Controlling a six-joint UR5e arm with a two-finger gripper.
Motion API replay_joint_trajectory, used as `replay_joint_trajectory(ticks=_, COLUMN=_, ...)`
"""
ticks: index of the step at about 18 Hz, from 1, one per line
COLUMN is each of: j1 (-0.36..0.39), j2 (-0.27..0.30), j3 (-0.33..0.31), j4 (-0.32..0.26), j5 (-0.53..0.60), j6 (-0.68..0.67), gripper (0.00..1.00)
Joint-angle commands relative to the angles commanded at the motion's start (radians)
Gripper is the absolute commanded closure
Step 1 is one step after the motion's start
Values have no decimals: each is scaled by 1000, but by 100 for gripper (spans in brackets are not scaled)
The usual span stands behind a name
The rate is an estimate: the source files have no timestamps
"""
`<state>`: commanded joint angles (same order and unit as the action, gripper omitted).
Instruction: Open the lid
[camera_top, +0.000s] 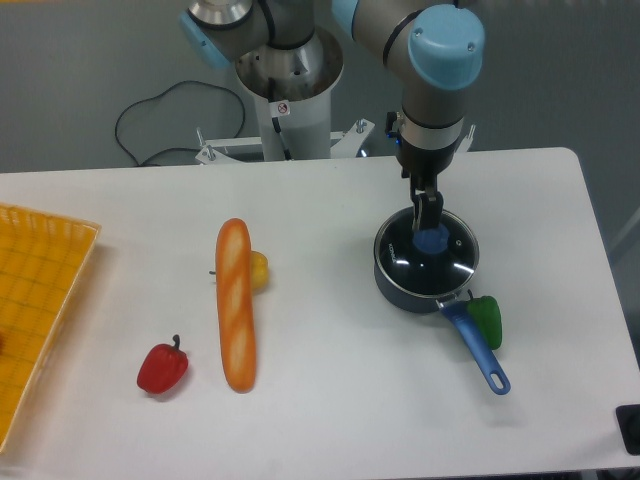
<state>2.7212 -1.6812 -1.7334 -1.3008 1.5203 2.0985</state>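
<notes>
The glass lid (428, 252) with a thin silver rim lies flat on the dark saucepan (410, 288) at the right of the table. Its small blue knob (431, 241) shows at the centre. My gripper (428, 222) hangs straight down over the lid, with its fingertips well above the knob. The fingers look close together from above, but the gripper is open and not holding the knob. The saucepan's blue handle (480, 348) points to the front right.
A green pepper (487, 320) lies next to the pan handle. A long baguette (236, 303) lies mid-table with a yellow fruit (258, 270) behind it. A red pepper (162, 368) is front left. A yellow basket (35, 310) is at the left edge.
</notes>
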Motion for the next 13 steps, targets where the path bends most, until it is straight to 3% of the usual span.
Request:
replay_joint_trajectory(ticks=3, j1=22, j2=3, j3=-2, j4=0, j5=-11, j6=0, gripper=0)
replay_joint_trajectory(ticks=13, j1=-7, j2=-5, j3=-22, j4=3, j5=-12, j6=11, gripper=0)
